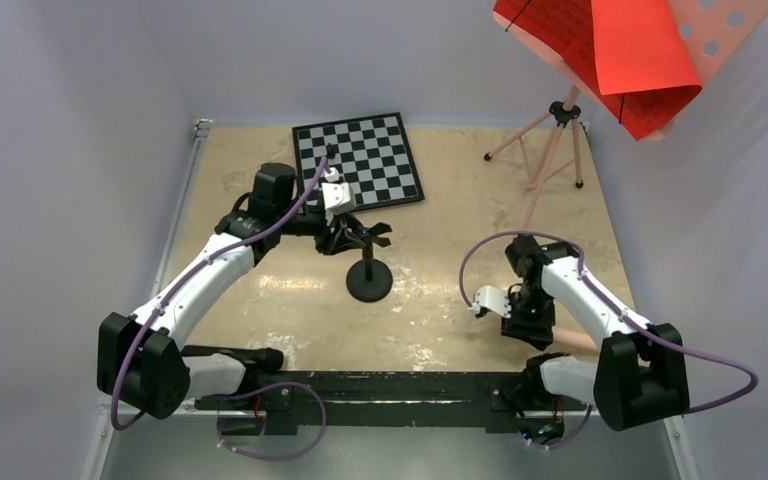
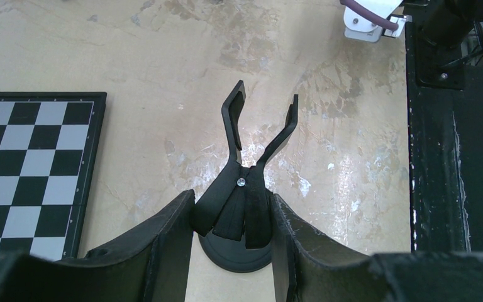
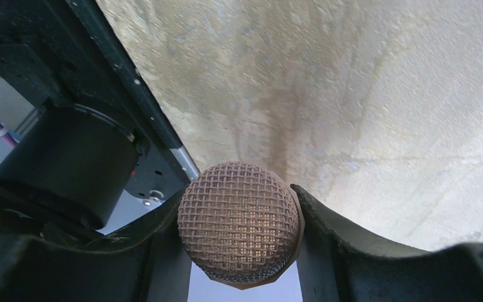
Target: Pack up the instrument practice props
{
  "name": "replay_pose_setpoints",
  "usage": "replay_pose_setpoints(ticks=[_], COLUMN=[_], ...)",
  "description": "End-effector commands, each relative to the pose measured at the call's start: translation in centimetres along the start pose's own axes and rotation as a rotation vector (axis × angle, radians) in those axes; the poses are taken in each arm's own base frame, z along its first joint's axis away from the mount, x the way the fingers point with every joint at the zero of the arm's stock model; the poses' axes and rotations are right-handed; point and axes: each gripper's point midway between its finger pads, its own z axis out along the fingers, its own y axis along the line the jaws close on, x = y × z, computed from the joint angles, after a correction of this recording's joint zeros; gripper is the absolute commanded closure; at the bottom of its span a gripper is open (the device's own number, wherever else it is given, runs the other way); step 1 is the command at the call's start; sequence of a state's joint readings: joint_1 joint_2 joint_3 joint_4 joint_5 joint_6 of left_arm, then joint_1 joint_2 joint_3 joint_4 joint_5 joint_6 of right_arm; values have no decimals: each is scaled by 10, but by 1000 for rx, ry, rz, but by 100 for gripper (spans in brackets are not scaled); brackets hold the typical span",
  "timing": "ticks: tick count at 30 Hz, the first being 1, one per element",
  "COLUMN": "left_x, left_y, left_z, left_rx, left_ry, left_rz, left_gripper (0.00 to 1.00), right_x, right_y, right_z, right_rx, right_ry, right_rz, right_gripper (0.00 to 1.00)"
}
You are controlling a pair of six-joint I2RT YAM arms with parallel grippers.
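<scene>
A black peg stand (image 1: 369,278) with a round base stands mid-table. My left gripper (image 1: 352,234) is shut on its forked top piece (image 2: 261,126), a finger against each side, with the base (image 2: 236,255) below my left gripper (image 2: 231,202). My right gripper (image 3: 239,217) is shut on the mesh ball head (image 3: 239,226) of the peach tube (image 1: 575,340), low near the right arm's base (image 1: 525,325). The pink music stand (image 1: 552,140) stands at the back right on thin tripod legs. Red printed sheets (image 1: 610,50) hang over its perforated desk (image 1: 725,25).
A black-and-white chessboard (image 1: 360,160) lies flat at the back, just behind the left gripper, and shows at the left of the left wrist view (image 2: 31,170). A black rail (image 1: 400,390) runs along the near edge between the arm bases. Grey walls enclose the table.
</scene>
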State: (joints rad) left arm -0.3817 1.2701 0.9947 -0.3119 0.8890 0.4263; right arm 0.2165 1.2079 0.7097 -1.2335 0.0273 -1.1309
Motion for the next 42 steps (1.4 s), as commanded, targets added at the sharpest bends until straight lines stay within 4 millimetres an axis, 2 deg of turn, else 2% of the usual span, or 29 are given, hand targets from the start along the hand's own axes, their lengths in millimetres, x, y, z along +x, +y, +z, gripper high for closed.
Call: replay_pose_setpoints(ticks=[1, 5, 7, 8, 9, 10, 17, 21, 26, 29, 34, 37, 42], left_x=[4, 4, 4, 4, 4, 4, 6, 7, -15, -30, -43, -40, -16], left_y=[0, 0, -1, -1, 0, -1, -3, -4, 3, 11, 44, 59, 84], left_z=[2, 2, 2, 2, 2, 2, 1, 0, -13, -35, -90, -123, -183], left_rx=[7, 9, 9, 9, 8, 8, 9, 7, -67, -162, -431, -597, -976], left_ry=[6, 6, 7, 7, 7, 7, 7, 9, -14, -19, -23, 2, 116], left_rz=[-25, -25, -24, -23, -23, -22, -26, -26, -37, -37, -133, -162, -182], left_gripper=[100, 100, 100, 100, 100, 100, 100, 100, 100, 100, 100, 100, 100], right_x=[-8, -12, -11, -11, -11, -12, -23, -34, -53, -65, -86, -99, -115], right_y=[13, 19, 21, 22, 22, 22, 17, 15, 5, -6, -21, -31, -49], right_z=[10, 7, 6, 6, 5, 5, -12, -37, -74, -95, -125, -143, -168], right_rx=[-68, -117, -143, -153, -159, -161, -134, -113, -52, -6, 24, 43, 61], right_ry=[-54, -69, -60, -54, -51, -55, -123, -189, -304, -371, -471, -532, -604], right_rz=[-9, -7, 2, 8, 10, 9, 28, 55, 70, 96, 155, 179, 229], right_gripper=[70, 65, 53, 43, 13, 3, 1, 1, 1, 1, 1, 1, 1])
